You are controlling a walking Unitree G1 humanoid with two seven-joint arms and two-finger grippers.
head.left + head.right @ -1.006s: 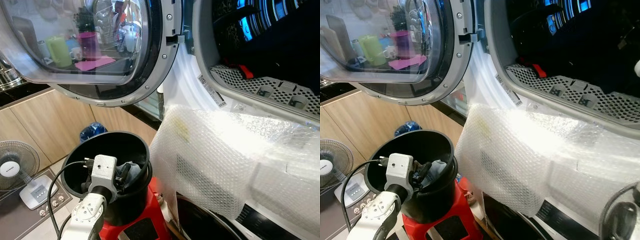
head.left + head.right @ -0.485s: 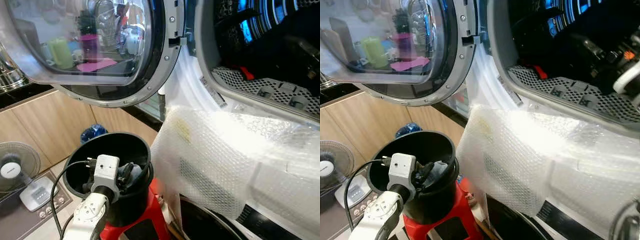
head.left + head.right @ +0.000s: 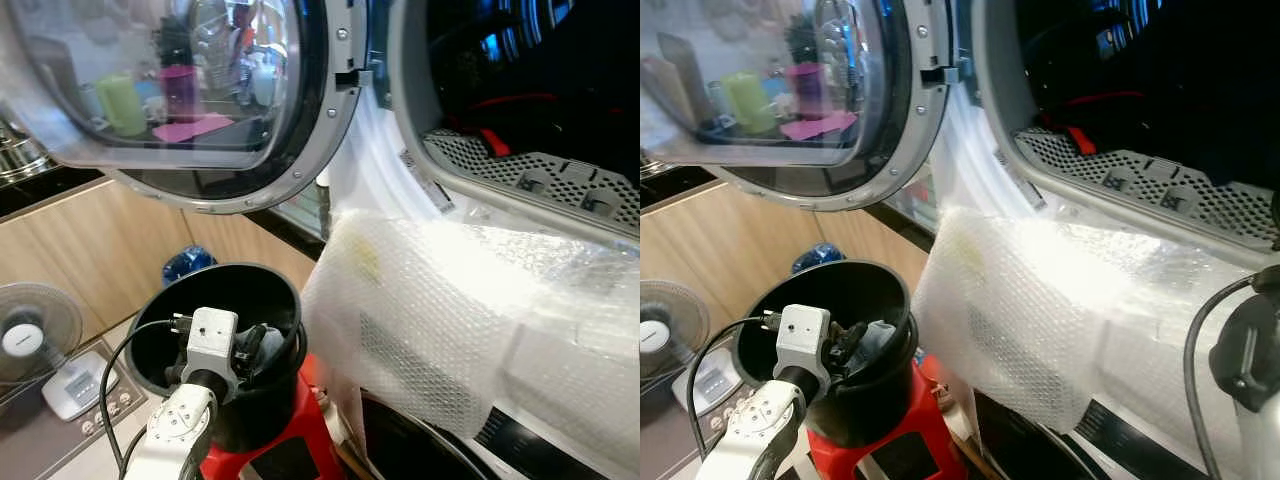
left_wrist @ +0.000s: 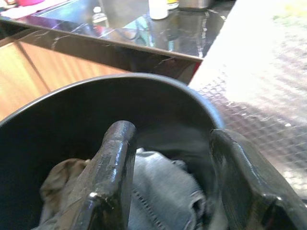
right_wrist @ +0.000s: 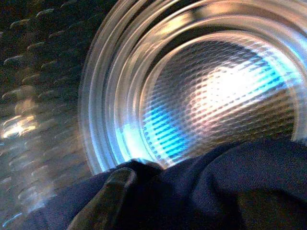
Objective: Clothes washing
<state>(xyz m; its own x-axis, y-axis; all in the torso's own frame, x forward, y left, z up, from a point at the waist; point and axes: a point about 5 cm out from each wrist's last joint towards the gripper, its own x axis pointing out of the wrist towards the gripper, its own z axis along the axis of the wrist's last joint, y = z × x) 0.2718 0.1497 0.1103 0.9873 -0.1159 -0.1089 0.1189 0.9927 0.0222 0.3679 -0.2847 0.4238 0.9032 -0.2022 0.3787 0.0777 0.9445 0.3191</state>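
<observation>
A black bucket [image 3: 165,300] stands on a red stool [image 3: 300,440] beside the washer. My left gripper [image 4: 170,139] reaches into it, open, its fingers [image 4: 115,158] just above a grey-blue denim garment [image 4: 163,187]. The washer's round door [image 3: 200,90] hangs open to the left of the drum [image 3: 520,90]. Dark clothing with a red strap [image 3: 490,140] lies in the drum mouth. My right gripper [image 5: 187,191] is inside the shiny drum, and a dark navy garment [image 5: 230,172] lies over it. My right arm [image 3: 1252,350] shows at the right edge.
Bubble wrap [image 3: 450,300] covers the machine front below the drum. A white fan [image 3: 35,335] and a small white device [image 3: 70,390] stand on a stove top to the left. A blue object [image 3: 185,265] lies behind the bucket, by wooden cabinets [image 3: 90,240].
My right arm reached into the drum half a second ago and now sits at the right edge. More dark clothing with a red line fills the drum mouth. The left gripper has stayed in the bucket.
</observation>
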